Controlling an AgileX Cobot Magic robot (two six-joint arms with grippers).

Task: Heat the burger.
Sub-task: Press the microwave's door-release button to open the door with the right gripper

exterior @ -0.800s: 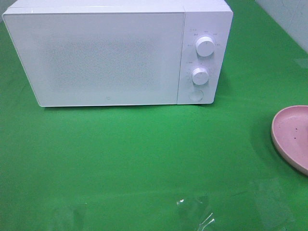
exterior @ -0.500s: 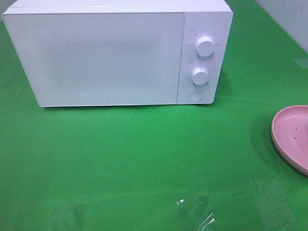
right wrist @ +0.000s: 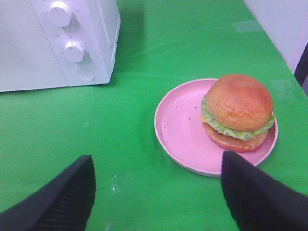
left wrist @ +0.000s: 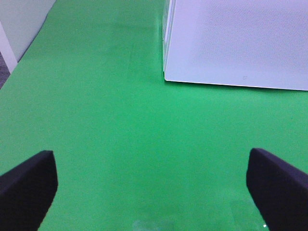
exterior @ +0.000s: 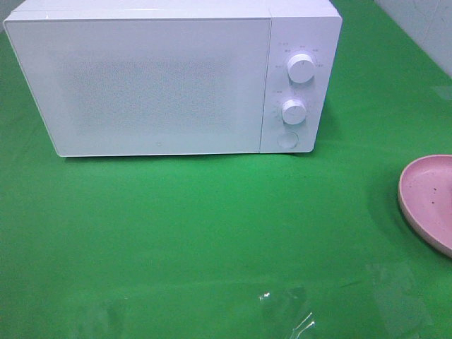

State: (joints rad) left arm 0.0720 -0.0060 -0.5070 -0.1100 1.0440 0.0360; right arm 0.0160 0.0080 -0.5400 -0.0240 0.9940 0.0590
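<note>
The burger point(right wrist: 238, 111) sits on a pink plate point(right wrist: 180, 124) at the table's point(exterior: 212, 233) right edge; left gripper point(left wrist: 151, 180) and right gripper point(right wrist: 158, 185) gape wide

— Kitchen?
— More a staged lab bench: a green cloth point(exterior: 212, 233) for a work surface, a lone white microwave point(exterior: 169, 78) at eleven o'clock, a pink plate point(exterior: 431, 201) at three, bare pale wall point(exterior: 424, 28) at one.

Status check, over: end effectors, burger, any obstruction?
Left end effector open, empty. Right end effector open, empty, facing the burger. Burger sits untouched on pink plate. Microwave door closed; nothing between right end effector and burger.
</note>
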